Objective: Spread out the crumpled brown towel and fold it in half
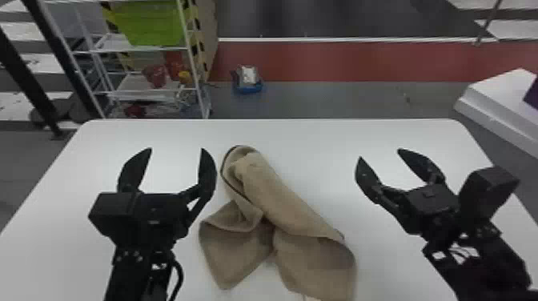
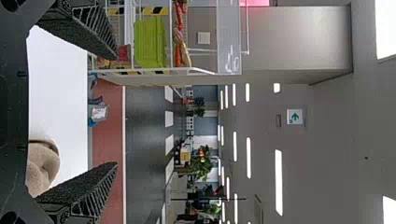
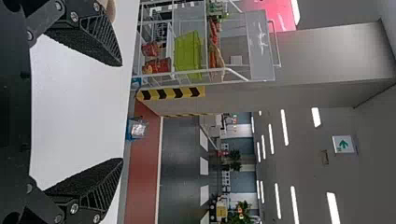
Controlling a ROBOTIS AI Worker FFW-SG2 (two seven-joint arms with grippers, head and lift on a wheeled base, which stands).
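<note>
White rack (image 1: pixel 191 60) far L w/ green bin (image 1: pixel 150 24). L gripper (image 1: pixel 176 149) over L side of white table (image 1: pixel 300 134), fingers apart, empty. Brown towel (image 1: pixel 280 200) mid-table, crumpled, partly doubled over. Green-arrow sign (image 2: pixel 294 116) high up, far. R gripper (image 1: pixel 379 154) over R side, spread, empty. White block (image 1: pixel 504 92) far R.

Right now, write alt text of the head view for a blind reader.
A crumpled brown towel lies on a white table between two black robot grippers, left and right, both open and empty.
</note>
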